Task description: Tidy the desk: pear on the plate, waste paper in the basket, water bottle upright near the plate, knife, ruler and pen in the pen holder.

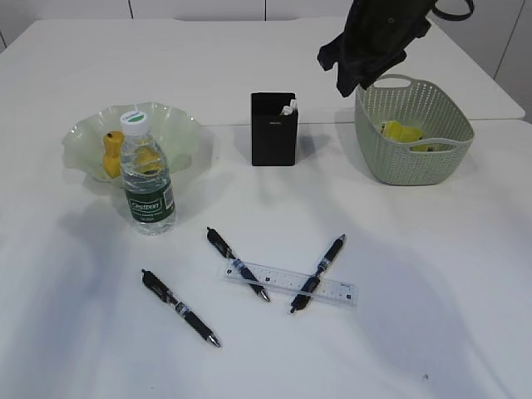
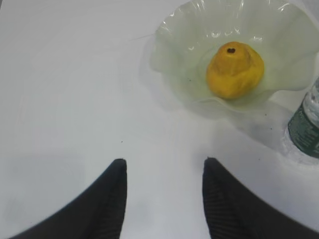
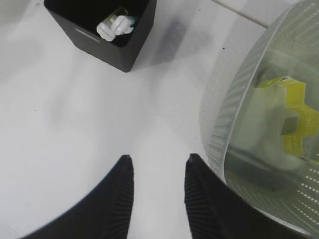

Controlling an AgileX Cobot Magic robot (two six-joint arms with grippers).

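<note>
The ruler [image 1: 289, 284] lies flat on the bench [image 1: 432, 274], well in front of the pen holder [image 1: 273, 129], two pens [image 1: 238, 264] crossing it. Right hand [image 3: 158, 174] hovers released, empty, beside the basket [image 3: 234, 124] — left hand [image 2: 164, 172] likewise released. Probably clear those pens first, then pinch the ruler's end.

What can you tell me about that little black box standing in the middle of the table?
The pen holder is a matte black square cup, taller than wide, and looks like plastic. It stands upright on the white desk, open at the top, between the green plate and the basket, touching neither. A white object with a hint of teal leans inside one corner and pokes just above the rim; what it is I cannot tell.
</note>
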